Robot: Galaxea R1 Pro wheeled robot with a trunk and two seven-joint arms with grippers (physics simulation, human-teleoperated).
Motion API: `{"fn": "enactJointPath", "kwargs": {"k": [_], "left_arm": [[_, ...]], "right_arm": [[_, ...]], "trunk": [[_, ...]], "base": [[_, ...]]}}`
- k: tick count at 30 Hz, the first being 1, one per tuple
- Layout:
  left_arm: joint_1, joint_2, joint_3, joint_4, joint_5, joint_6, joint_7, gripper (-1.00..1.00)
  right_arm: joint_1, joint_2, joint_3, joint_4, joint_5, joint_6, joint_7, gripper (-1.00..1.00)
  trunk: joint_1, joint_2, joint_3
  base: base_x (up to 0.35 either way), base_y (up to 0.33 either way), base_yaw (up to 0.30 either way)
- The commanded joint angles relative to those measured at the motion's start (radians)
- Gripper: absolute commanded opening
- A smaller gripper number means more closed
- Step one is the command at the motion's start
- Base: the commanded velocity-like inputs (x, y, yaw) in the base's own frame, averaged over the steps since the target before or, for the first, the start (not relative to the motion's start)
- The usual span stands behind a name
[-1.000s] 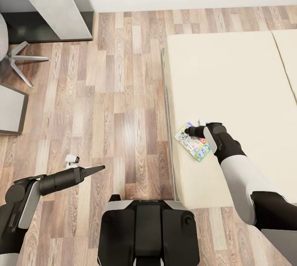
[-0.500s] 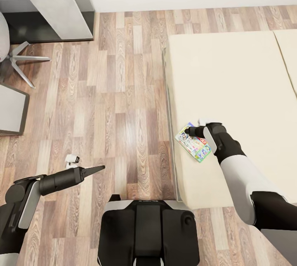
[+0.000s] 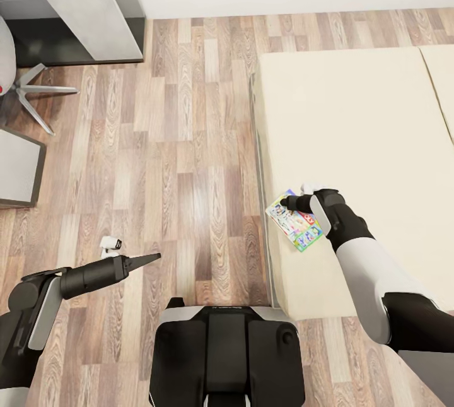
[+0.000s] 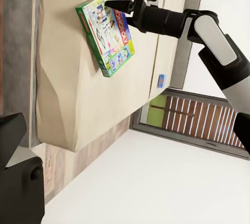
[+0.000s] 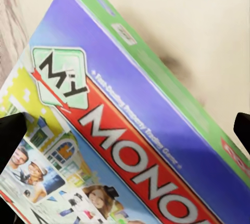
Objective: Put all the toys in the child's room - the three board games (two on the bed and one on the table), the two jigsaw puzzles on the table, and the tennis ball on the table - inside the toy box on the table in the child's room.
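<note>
A board game (image 3: 296, 225), a flat green-edged box printed "MY MONOPOLY" (image 5: 130, 130), lies on the beige bed (image 3: 359, 129) close to its left edge. My right gripper (image 3: 285, 203) is down at the box's far corner. The right wrist view has its fingertips (image 5: 10, 135) spread wide apart, so it is open, with the box face between them. From the side, the left wrist view has the same gripper (image 4: 112, 4) touching the box (image 4: 109, 31). My left gripper (image 3: 154, 258) hangs over the wooden floor left of the bed, closed and empty. A corner of the table (image 3: 82, 3) sits at far left.
Chair legs (image 3: 34, 91) and a grey panel (image 3: 16, 167) stand at the left edge. A small white camera is mounted on my left arm. Bare floorboards (image 3: 189, 142) run between the table and the bed. A small blue item (image 4: 161, 81) lies on the bed's far section.
The head view has drifted slightly. The right gripper and the board game stay together at the bed's edge, and the left arm has not moved.
</note>
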Motion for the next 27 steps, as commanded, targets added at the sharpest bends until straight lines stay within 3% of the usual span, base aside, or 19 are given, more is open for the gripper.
{"fn": "enactJointPath", "kwargs": {"k": [1, 27], "left_arm": [[0.000, 0.000, 0.000, 0.000, 0.001, 0.006, -0.002, 1.00], [0.000, 0.000, 0.001, 0.000, 0.001, 0.006, -0.003, 1.00]], "right_arm": [[0.000, 0.000, -0.002, 0.030, 0.015, 0.005, -0.002, 1.00], [0.000, 0.000, -0.002, 0.030, 0.016, 0.005, -0.002, 1.00]], "trunk": [[0.001, -0.001, -0.001], [0.001, -0.001, -0.001]], "base": [[0.000, 0.067, 0.000], [0.000, 0.036, 0.000]]}}
